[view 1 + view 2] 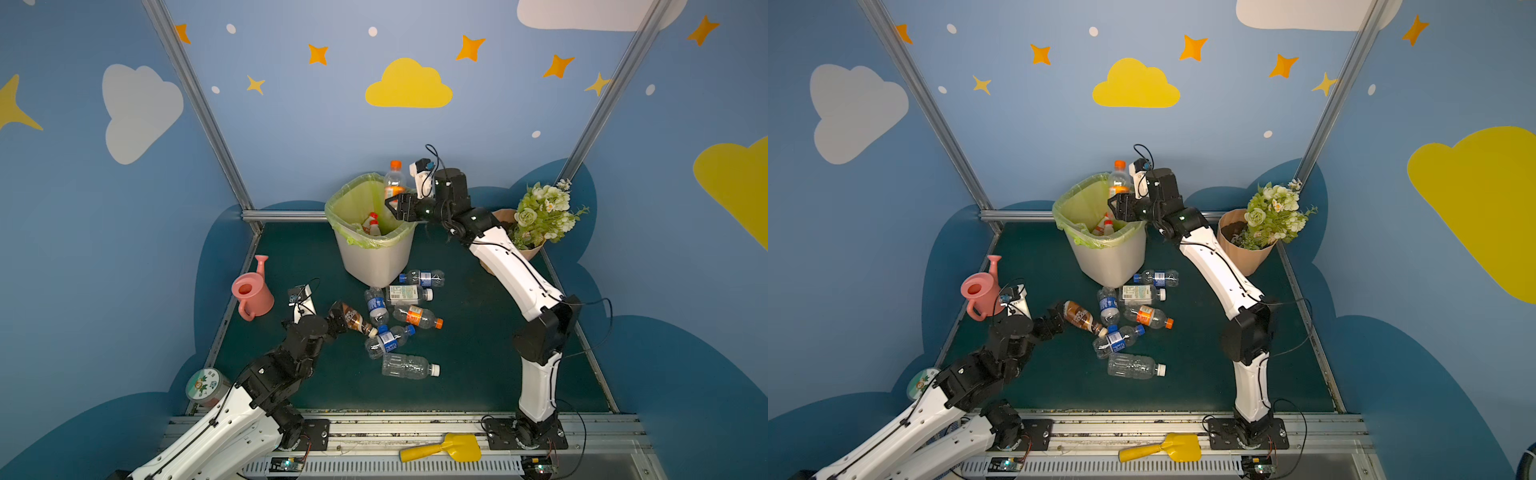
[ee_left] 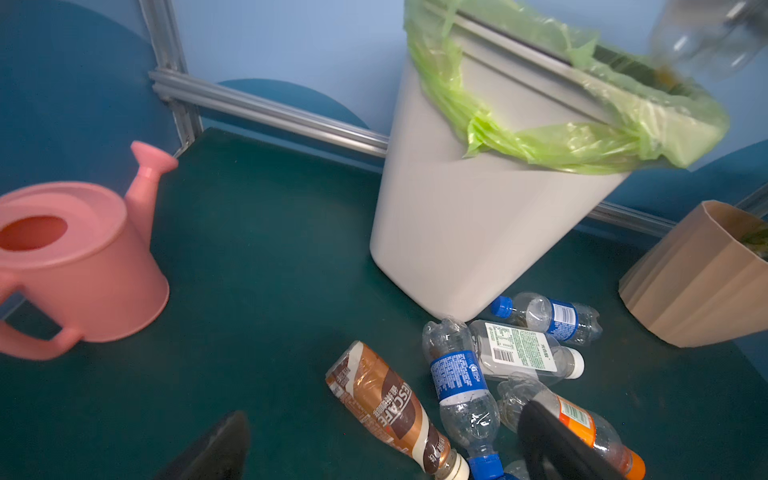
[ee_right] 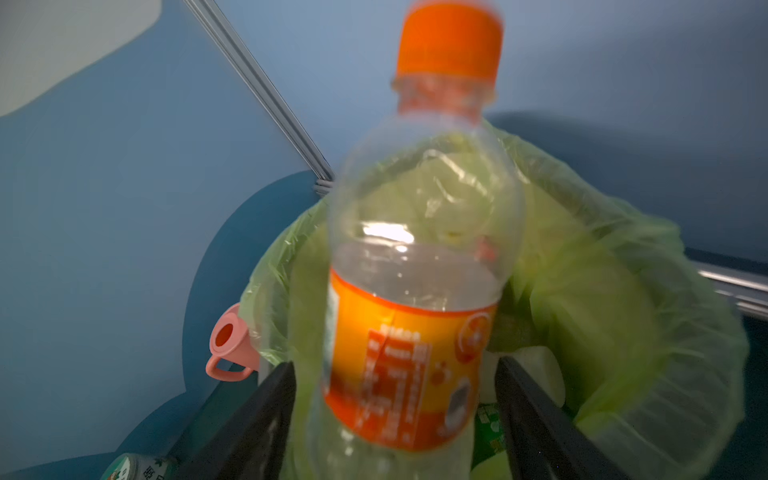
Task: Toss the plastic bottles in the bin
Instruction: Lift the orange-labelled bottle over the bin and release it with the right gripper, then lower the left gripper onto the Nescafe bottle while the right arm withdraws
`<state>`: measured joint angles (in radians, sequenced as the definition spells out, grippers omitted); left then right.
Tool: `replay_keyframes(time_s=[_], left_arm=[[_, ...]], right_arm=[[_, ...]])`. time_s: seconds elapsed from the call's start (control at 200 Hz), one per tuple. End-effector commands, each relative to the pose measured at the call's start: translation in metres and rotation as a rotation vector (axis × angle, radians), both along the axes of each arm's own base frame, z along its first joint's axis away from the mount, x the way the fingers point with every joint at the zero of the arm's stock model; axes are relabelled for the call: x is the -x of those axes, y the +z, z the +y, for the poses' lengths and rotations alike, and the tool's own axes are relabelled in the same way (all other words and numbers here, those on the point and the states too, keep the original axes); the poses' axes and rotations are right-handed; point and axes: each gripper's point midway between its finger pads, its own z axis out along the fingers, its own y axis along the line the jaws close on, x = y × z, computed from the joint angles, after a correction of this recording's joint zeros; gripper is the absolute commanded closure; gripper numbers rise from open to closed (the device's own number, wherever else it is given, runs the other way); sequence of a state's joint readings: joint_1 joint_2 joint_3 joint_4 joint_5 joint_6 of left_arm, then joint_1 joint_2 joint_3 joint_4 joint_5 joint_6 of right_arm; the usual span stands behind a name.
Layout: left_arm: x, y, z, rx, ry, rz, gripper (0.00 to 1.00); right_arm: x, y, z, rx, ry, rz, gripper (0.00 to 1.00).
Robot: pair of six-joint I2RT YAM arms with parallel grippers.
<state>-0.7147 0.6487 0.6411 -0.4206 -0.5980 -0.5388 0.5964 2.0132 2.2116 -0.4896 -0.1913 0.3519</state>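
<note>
The off-white bin with a green bag stands at the back. My right gripper hovers over its rim, jaws open. An upright orange-capped bottle, blurred, sits loose between the fingers. Two bottles lie inside the bin. Several bottles lie heaped in front of it. My left gripper is open and is still to the left of the brown-labelled bottle.
A pink watering can stands at the left. A peach flowerpot with flowers is behind the right arm. A yellow shovel lies on the front rail and a round tin sits front left.
</note>
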Motion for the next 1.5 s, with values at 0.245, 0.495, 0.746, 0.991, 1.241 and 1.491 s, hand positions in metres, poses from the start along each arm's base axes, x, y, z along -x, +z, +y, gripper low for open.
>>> replay_keyframes(time_s=[0.245,0.495,0.746,0.991,1.241,1.491], left_arm=[[0.008,-0.036,-0.002,0.355,0.227,0.187,0.0],[0.002,-0.071,-0.014,0.55,0.33,0.23,0.0],[-0.012,-0.103,-0.024,0.578,0.355,0.282,0.01],[-0.035,-0.133,-0.025,0.602,0.363,0.366,0.02],[-0.054,-0.156,-0.034,0.58,0.335,0.469,0.03],[-0.067,-0.177,-0.042,0.536,0.316,0.56,0.04]], right_arm=[[0.045,0.073,-0.091,0.018,-0.162,-0.157,0.09],[0.068,0.04,-0.166,0.001,-0.317,-0.132,0.09],[0.081,-0.044,-0.216,0.037,-0.417,0.049,0.09],[0.1,-0.1,-0.239,0.077,-0.477,0.174,0.09],[0.108,-0.121,-0.254,0.053,-0.527,0.231,0.09],[0.112,-0.129,-0.261,0.033,-0.552,0.256,0.09]])
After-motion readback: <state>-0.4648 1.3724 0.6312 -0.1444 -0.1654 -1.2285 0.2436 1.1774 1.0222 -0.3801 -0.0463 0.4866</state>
